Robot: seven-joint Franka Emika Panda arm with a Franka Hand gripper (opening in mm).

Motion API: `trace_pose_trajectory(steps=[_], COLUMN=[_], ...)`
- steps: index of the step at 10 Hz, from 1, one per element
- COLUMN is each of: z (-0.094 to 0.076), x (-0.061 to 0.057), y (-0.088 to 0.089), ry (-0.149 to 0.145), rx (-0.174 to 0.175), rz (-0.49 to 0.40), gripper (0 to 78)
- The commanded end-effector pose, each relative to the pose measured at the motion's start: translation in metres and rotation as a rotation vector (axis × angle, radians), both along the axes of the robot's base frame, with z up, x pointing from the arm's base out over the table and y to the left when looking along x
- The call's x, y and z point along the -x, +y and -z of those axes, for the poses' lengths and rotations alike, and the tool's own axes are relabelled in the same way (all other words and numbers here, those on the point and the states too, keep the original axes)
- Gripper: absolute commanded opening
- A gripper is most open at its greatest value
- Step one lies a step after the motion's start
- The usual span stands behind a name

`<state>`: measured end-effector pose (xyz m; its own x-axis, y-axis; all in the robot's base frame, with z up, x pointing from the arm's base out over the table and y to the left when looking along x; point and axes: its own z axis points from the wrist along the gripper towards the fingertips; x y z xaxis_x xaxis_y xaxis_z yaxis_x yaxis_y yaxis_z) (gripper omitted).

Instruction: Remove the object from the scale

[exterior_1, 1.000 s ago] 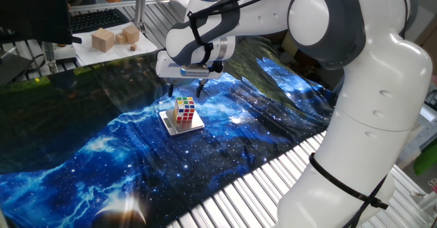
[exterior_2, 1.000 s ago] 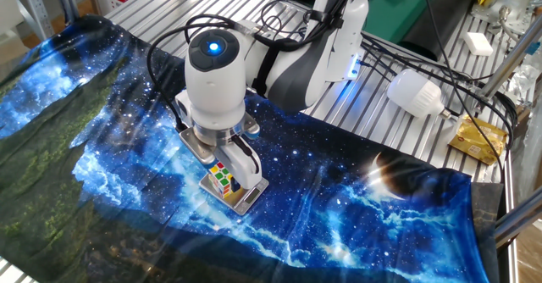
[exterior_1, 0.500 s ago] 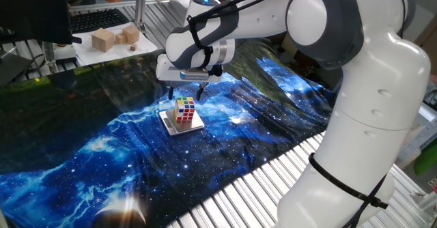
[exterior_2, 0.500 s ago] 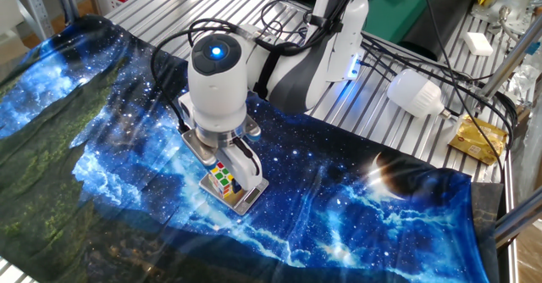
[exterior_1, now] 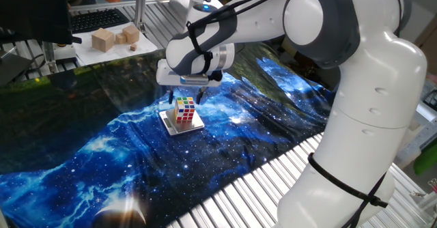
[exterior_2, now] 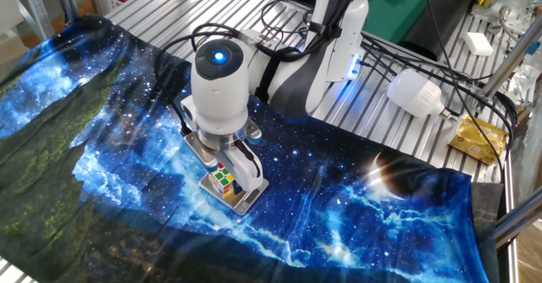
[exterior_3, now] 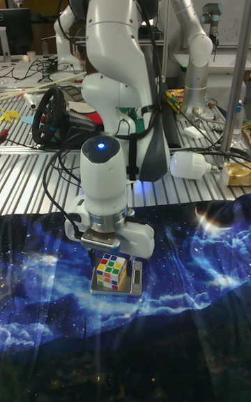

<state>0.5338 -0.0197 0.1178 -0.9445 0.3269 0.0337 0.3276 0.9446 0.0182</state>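
Silver-grey metal, thin and square: the flat scale plate [exterior_1: 182,124] lying on a blue galaxy-print cloth [exterior_1: 102,153], with the small sticker-faced puzzle cube [exterior_1: 184,109] — white, red, yellow, green, blue and orange squares — seated on top, near the middle. Directly above, the white two-finger gripper [exterior_1: 185,89] of the Franka arm, pointing straight down, fingers spread to either side of the cube and holding nothing. Seen from the other fixed view, one dark finger [exterior_2: 245,169] already low beside the cube [exterior_2: 223,180], close to its side face; contact between pad and cube not clear from any view. Cube a near-equal block, so no long axis to favour — only its flat opposite faces, roughly square to the finger line in the tall fixed view, cube [exterior_3: 111,271] framed beneath the wrist. Judged next: a short drop, a squeeze, then a lift clear of the plate [exterior_3: 117,287]. Nothing in the way on the cloth. Well apart, plain wooden blocks [exterior_1: 115,37] on a white tray [exterior_1: 92,53] at the far edge, and a white bulb-shaped lamp [exterior_2: 415,93] on the ribbed metal tabletop [exterior_2: 398,130] behind. Likely risk: the thin plate shifting or lifting should a fingertip catch its rim.
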Motion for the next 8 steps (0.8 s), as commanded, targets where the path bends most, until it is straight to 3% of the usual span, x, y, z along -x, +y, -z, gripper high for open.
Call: trace_pose_trajectory(steps=[1,8], z=[0.0084,0.0180], x=[0.0021,0.0067], y=[0.0000,-0.0013], ry=[-0.005,-0.006], rx=[0.004,0.019], rz=[-0.001,-0.028], gripper=[77.4,77.4])
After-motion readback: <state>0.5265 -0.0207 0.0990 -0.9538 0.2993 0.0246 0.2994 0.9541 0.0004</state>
